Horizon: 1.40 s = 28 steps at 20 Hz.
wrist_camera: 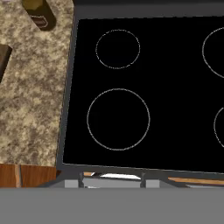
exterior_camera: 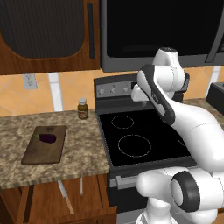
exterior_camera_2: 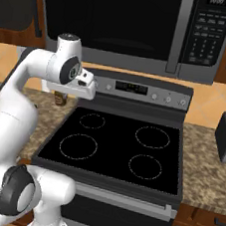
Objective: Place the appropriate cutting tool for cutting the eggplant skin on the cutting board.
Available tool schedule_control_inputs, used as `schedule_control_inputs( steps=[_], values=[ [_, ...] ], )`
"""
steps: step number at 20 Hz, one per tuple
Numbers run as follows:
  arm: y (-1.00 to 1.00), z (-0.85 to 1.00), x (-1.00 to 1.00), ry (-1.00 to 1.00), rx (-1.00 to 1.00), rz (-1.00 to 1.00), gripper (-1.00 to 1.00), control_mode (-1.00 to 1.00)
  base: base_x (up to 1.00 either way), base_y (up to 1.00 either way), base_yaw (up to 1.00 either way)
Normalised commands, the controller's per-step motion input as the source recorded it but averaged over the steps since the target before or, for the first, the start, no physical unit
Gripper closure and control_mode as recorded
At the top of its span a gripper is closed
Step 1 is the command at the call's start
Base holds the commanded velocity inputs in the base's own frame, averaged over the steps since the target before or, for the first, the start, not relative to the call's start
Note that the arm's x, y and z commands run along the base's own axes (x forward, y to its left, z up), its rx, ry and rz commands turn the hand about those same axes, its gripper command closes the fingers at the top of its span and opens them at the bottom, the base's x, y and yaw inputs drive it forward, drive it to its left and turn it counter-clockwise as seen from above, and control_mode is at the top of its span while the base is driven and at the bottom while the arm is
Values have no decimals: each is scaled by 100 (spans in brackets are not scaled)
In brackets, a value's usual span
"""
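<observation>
Glossy purple eggplant (exterior_camera: 48, 138) lies on the rectangular wooden cutting board (exterior_camera: 33, 153); pincer spread unclear.

Both base views look forward and down from behind the arm, sharing the stove (exterior_camera: 140, 140); the hand view looks straight down on its left burners (wrist_camera: 118, 119), near.

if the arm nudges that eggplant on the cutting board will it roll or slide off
Probably it rolls a little: the eggplant looks rounded and glossy, so likely slippery. It lies well inside the flat cutting board, so a light nudge likely keeps it on.
</observation>
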Motion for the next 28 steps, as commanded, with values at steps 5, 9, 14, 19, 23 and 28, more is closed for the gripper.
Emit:
schedule_control_inputs(
  steps=[5,9,14,19,23,28],
  values=[
    [22,-14,-51,-2,-2,3,-100,-100,0,0,0],
    [94,-59,-95,18,-2,13,-100,-100,0,0,0],
    [100,-45,-98,22,-2,10,-100,-100,0,0,0],
    [100,-40,-92,19,-2,7,-100,-100,0,0,0],
    [100,-40,-64,16,-5,0,-100,-100,0,0,0],
    [88,-45,-30,2,-11,0,-100,-100,0,0,0]
  ],
)
